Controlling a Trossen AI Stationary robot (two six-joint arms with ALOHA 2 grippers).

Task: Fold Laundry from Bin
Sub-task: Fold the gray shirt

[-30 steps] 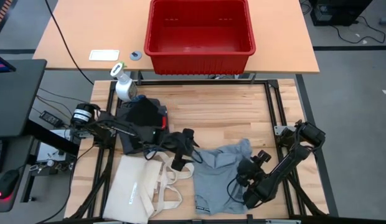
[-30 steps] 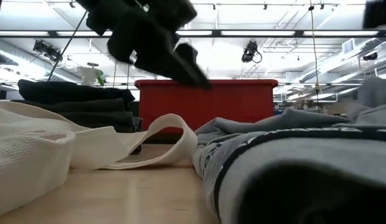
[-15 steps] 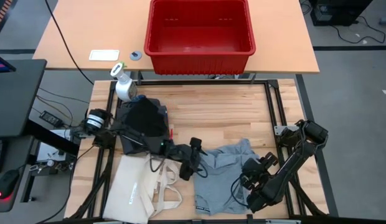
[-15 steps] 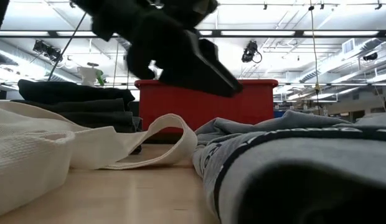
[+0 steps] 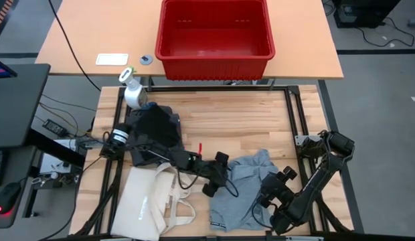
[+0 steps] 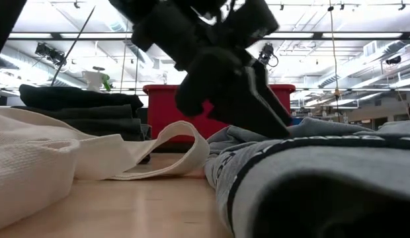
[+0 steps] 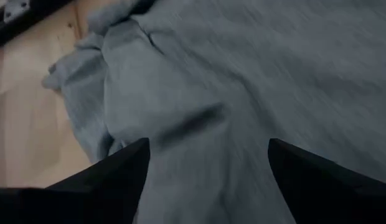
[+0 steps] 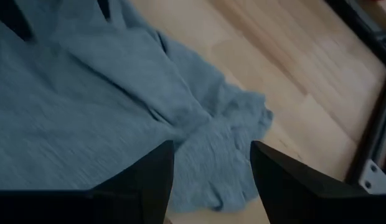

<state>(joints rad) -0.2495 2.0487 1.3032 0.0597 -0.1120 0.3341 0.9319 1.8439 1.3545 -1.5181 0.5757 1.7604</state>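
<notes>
A light grey garment (image 5: 237, 182) lies crumpled on the wooden table, near its front edge. It fills the low view's right (image 6: 324, 172) and most of the left wrist view, and lies at the left of the right wrist view. My left gripper (image 5: 217, 186) (image 6: 261, 116) (image 7: 208, 180) is open, slanting down close over the garment's left part. My right gripper (image 5: 266, 191) (image 8: 211, 180) is open above the garment's right part. I cannot tell whether either touches the cloth. The red bin (image 5: 214, 63) (image 6: 159, 106) stands on the far table. A pile of dark laundry (image 5: 154, 130) (image 6: 79, 106) lies at the left.
A cream tote bag (image 5: 150, 201) (image 6: 59, 158) lies at the front left, its handles reaching toward the grey garment. A white spray bottle (image 5: 132, 92) stands at the far left corner. Bare wood (image 5: 241, 124) lies between the bin and the garment.
My left gripper has swung from above the tote handles toward the table's right and down, ending over the grey garment's left part. My right gripper has risen a little above the garment's right part.
</notes>
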